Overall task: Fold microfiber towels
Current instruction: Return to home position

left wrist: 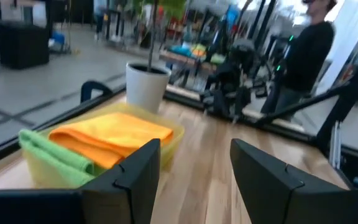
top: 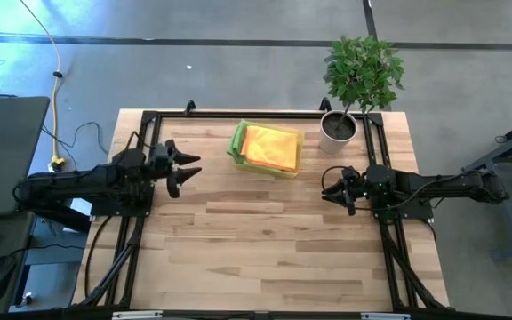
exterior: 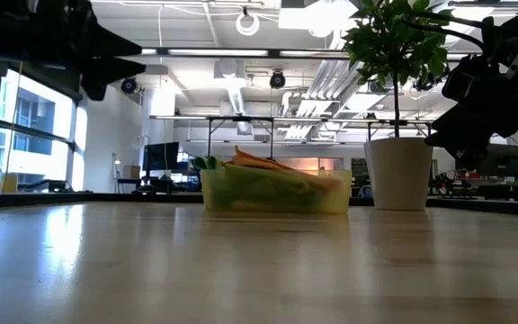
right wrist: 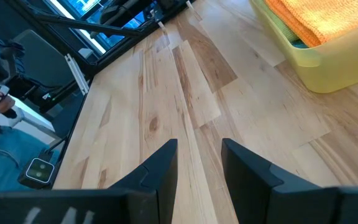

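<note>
Counting two grippers, one tray, one plant on the table point(top: 265, 258). Starting left: left gripper point(top: 185, 169), fingers partly open, gripping nothing. Then one yellow tray point(top: 284, 172) at the back middle, stuffed with folded microfiber towels point(top: 270, 147), orange on top, light green poking out the left edge, rest buried, can't count. One potted plant point(top: 339, 130) just beside it. Right gripper point(top: 332, 192), fingers slightly apart, empty.

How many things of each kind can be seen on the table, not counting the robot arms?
Yellow tray: 1
Potted plant: 1
Orange towel: 1, on top in the tray
Light green towel: 1 showing under the orange one; others may lie hidden
Total: 4 visible
</note>
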### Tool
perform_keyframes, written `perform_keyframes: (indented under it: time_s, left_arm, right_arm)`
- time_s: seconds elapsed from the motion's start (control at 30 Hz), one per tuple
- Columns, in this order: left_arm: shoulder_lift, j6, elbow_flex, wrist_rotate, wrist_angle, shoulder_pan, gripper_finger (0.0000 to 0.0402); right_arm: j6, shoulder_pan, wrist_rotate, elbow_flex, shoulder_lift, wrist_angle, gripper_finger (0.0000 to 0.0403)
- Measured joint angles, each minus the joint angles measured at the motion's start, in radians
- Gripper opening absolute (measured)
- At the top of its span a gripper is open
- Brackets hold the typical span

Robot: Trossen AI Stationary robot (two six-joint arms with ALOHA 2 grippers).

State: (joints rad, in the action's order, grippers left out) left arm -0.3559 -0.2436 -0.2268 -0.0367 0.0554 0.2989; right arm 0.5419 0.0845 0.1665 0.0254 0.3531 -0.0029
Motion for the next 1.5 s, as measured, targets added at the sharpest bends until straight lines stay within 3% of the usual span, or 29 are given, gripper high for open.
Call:
perform_keyframes:
  time_s: [0.2,0.57,1.5]
  left_arm:
    - [0.009,0.000,0.129,0.050,0.254,0.000,0.0184]
    - [0.082,-0.036,0.210,0.099,0.265,0.001,0.0184]
    - [0.352,-0.120,0.213,0.108,-0.036,0.002,0.0184]
  right_arm:
    - [0.000,0.000,0.000,0.000,0.000,0.000,0.0116]
    - [0.000,0.000,0.000,0.000,0.000,0.000,0.0116]
    - [0.000,0.000,0.000,0.000,0.000,0.000,0.0116]
